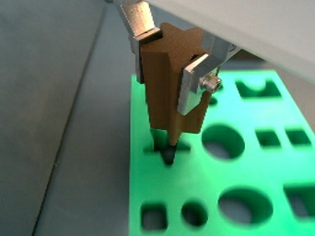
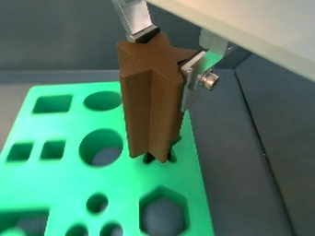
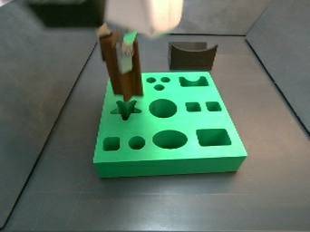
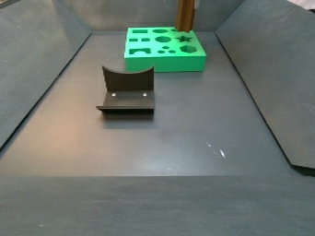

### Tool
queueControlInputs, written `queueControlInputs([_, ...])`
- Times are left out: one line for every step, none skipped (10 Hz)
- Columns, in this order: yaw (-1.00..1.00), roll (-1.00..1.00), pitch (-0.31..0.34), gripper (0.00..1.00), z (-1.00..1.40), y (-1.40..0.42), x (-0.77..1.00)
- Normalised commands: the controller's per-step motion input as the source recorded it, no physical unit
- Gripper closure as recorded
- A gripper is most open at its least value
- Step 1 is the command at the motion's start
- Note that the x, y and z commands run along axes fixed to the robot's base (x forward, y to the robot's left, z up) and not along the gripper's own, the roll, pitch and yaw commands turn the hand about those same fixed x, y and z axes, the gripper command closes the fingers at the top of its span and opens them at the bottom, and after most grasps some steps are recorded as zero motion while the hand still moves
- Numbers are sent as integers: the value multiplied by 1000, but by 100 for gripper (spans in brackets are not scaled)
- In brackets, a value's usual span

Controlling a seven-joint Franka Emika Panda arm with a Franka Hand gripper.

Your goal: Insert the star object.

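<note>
Above the green block, at its star-shaped hole, we see the tool holding the peg upright, its silver fingers clamped on the peg's upper part. In both wrist views the peg's long axis runs straight down from the tool toward the block, and its lower tip sits at the mouth of the star hole; we cannot tell how far, if at all, it has entered. In a side view the peg stands at the left end of the block's middle row of holes, in line with square and round ones, with the star hole directly beneath it.

We judge that the coming move turns on this vertical line: peg axis over hole axis, and the peg's ridges turned to match the hole's points. From a wrist view the tip looks off to one side of the opening, and the rotational match is hard to read.

Beyond the block, well apart from it, a dark curved block rests on the surface, out of the way.
</note>
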Motion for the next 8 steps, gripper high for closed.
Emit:
queueControlInputs([-389, -53, -64, 100, -391, -243, -111])
queueControlInputs([-271, -19, -51, 100, -363, -160, -37])
queueControlInputs([0, -41, -64, 100, -211, 0, -29])
queueControlInputs([289, -27, -129, 100, -231, 143, -203])
queueControlInputs([480, 0, -179, 100, -234, 0, -303])
queueControlInputs([549, 51, -191, 100, -203, 0, -360])
queueControlInputs([560, 124, -110, 100, -226, -6, -186])
queueControlInputs([366, 153, 0, 100, -291, 0, 26])
